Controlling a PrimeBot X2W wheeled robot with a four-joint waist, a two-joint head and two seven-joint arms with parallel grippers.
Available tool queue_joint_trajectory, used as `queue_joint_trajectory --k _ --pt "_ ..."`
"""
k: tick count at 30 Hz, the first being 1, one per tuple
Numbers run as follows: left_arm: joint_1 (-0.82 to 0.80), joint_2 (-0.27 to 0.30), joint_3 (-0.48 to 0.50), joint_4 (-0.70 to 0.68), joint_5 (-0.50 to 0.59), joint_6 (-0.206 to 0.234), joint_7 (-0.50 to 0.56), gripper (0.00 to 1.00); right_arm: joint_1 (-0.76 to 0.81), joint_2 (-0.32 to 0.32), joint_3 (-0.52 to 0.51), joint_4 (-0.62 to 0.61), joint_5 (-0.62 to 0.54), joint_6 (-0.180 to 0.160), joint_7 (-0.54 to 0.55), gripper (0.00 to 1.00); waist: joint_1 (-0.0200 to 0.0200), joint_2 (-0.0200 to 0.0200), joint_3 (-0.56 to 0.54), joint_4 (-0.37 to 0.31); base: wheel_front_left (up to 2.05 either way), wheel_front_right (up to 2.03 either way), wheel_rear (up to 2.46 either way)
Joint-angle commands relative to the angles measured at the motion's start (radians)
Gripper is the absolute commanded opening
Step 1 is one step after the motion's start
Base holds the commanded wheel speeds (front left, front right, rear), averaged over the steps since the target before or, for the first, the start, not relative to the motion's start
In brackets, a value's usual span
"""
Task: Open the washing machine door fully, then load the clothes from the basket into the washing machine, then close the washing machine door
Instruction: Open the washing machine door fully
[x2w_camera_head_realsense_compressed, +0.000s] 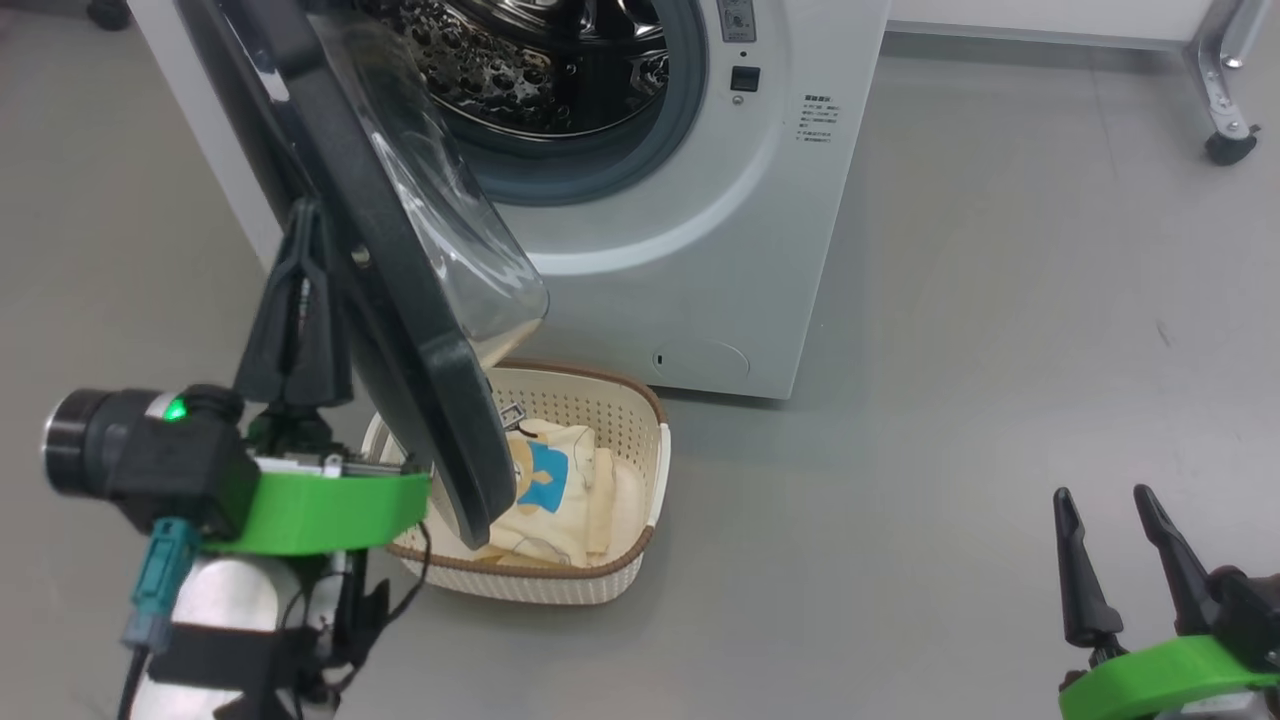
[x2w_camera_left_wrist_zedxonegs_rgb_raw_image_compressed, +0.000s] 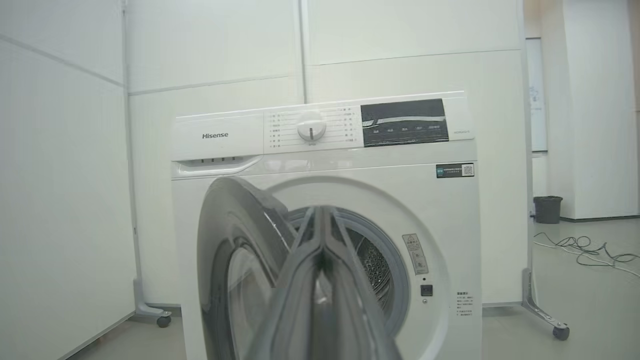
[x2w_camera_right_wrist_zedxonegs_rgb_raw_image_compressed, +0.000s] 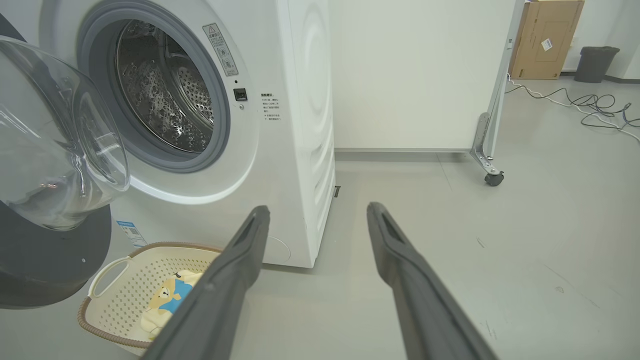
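The white washing machine (x2w_camera_head_realsense_compressed: 760, 250) stands with its steel drum (x2w_camera_head_realsense_compressed: 520, 60) showing. The washing machine door (x2w_camera_head_realsense_compressed: 400, 300), black-rimmed with a clear glass bowl, hangs partly open over the basket (x2w_camera_head_realsense_compressed: 640, 440). The cream basket sits on the floor before the machine and holds the clothes (x2w_camera_head_realsense_compressed: 545, 480), a bear print on top. My left gripper (x2w_camera_head_realsense_compressed: 303, 212) is shut and empty, fingers pointing up beside the door's outer face. In the left wrist view its gripper (x2w_camera_left_wrist_zedxonegs_rgb_raw_image_compressed: 320, 212) points at the machine (x2w_camera_left_wrist_zedxonegs_rgb_raw_image_compressed: 225, 135), the door (x2w_camera_left_wrist_zedxonegs_rgb_raw_image_compressed: 225, 250) just to its left. My right gripper (x2w_camera_head_realsense_compressed: 1102, 494) is open, low at the right.
In the right wrist view my right gripper (x2w_camera_right_wrist_zedxonegs_rgb_raw_image_compressed: 318, 208) points at the machine's right corner, the basket (x2w_camera_right_wrist_zedxonegs_rgb_raw_image_compressed: 125, 280) to its left. A wheeled partition foot (x2w_camera_head_realsense_compressed: 1230, 145) stands at the far right. Cables (x2w_camera_right_wrist_zedxonegs_rgb_raw_image_compressed: 585, 102), a cardboard box (x2w_camera_right_wrist_zedxonegs_rgb_raw_image_compressed: 547, 37) and a bin (x2w_camera_right_wrist_zedxonegs_rgb_raw_image_compressed: 595, 62) lie beyond it.
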Motion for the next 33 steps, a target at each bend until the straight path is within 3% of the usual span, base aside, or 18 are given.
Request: queue_joint_trajectory --k 1,7,14,19,33 --pt "-0.064 -0.002 -0.003 -0.066 0.011 -0.014 0.026 0.00 -0.011 -0.015 0.019 -0.030 0.004 0.000 0.002 1.00 0.0000 0.0000 0.001 -0.003 0.00 0.00 0.00" --pt "-0.082 -0.060 -0.133 -0.104 -0.039 -0.043 0.089 0.00 -0.021 -0.015 0.035 -0.023 0.010 0.000 0.009 1.00 0.0000 0.0000 0.005 -0.027 0.00 0.00 0.00" --pt "-0.058 -0.082 -0.220 -0.055 -0.094 -0.009 0.119 0.00 -0.028 -0.015 0.038 -0.019 0.005 0.000 0.010 1.00 0.0000 0.0000 0.015 -0.049 0.00 0.00 0.00" --pt "-0.035 -0.086 -0.228 0.012 -0.131 0.038 0.127 0.00 -0.032 -0.015 0.037 -0.020 0.004 0.000 0.011 1.00 0.0000 0.0000 0.021 -0.055 0.00 0.00 0.00" --pt "-0.017 -0.084 -0.176 0.161 -0.200 0.083 0.111 0.00 -0.041 -0.015 0.041 -0.007 0.009 0.000 0.025 1.00 0.0000 0.0000 0.031 -0.055 0.00 0.00 0.00"
